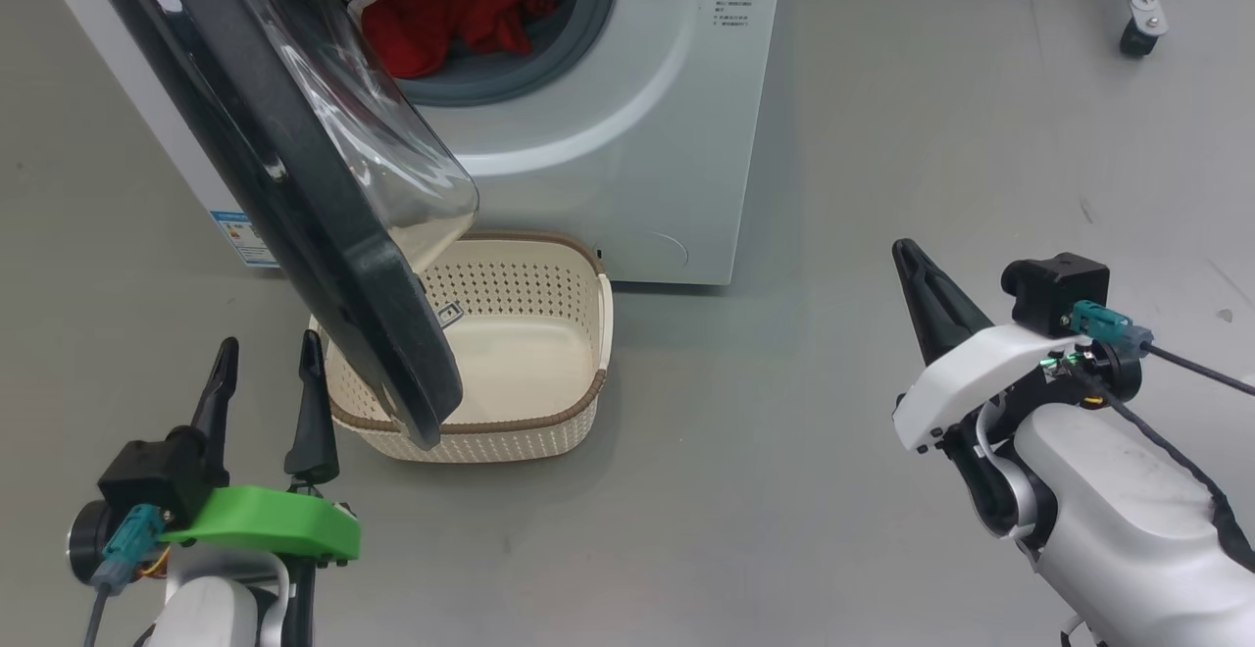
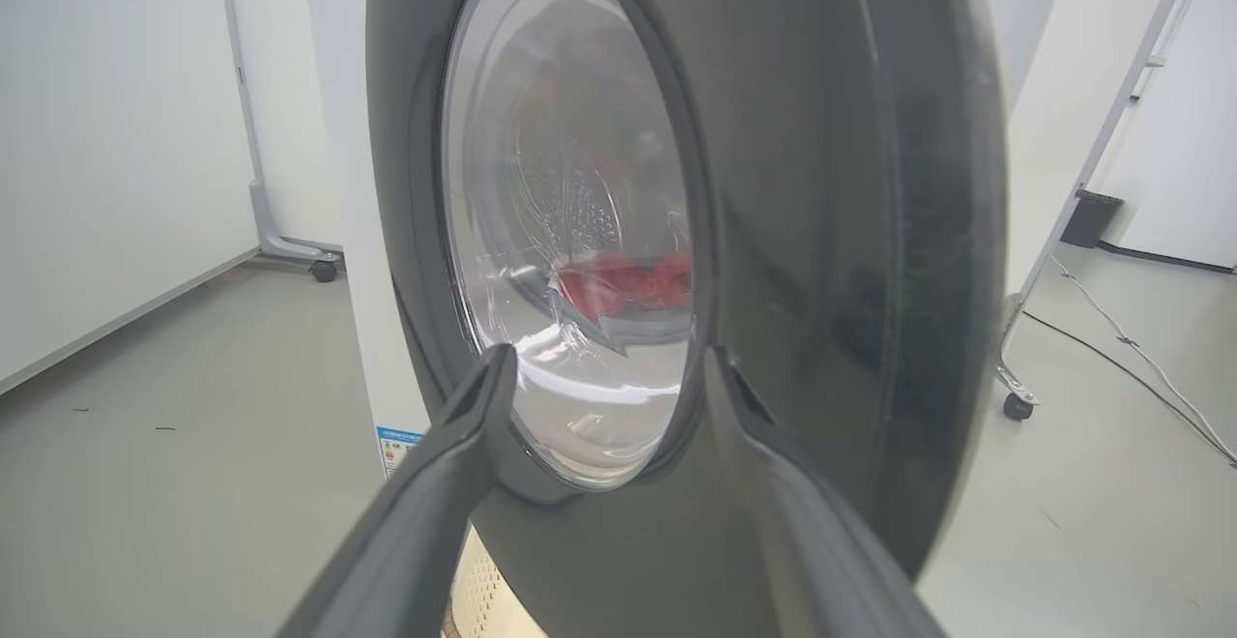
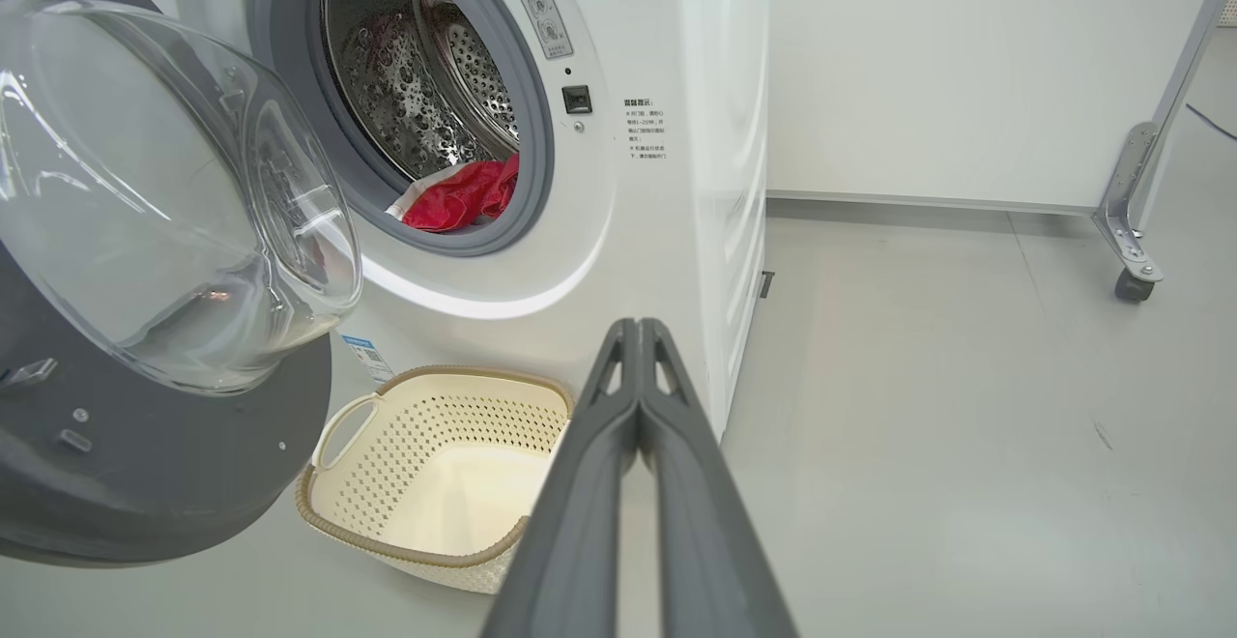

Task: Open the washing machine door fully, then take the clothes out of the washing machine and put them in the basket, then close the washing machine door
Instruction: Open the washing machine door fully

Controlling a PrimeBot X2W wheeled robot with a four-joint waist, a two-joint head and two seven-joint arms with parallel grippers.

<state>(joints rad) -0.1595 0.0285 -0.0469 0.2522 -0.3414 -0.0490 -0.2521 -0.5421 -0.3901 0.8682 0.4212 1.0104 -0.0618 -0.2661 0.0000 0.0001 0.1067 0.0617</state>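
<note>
Head view: I see my left gripper (image 1: 270, 341), fingers spread, beside the black rim of the washing machine door (image 1: 324, 235) — my right gripper (image 1: 904, 253) has its fingers pressed together. Door stands open, the basket (image 1: 580, 410) just beside it — the clothes (image 1: 441, 15) lie inside the washing machine (image 1: 627, 137).

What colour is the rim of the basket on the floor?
Brown, woven-looking, around the cream basket; the right wrist view shows it best.
</note>
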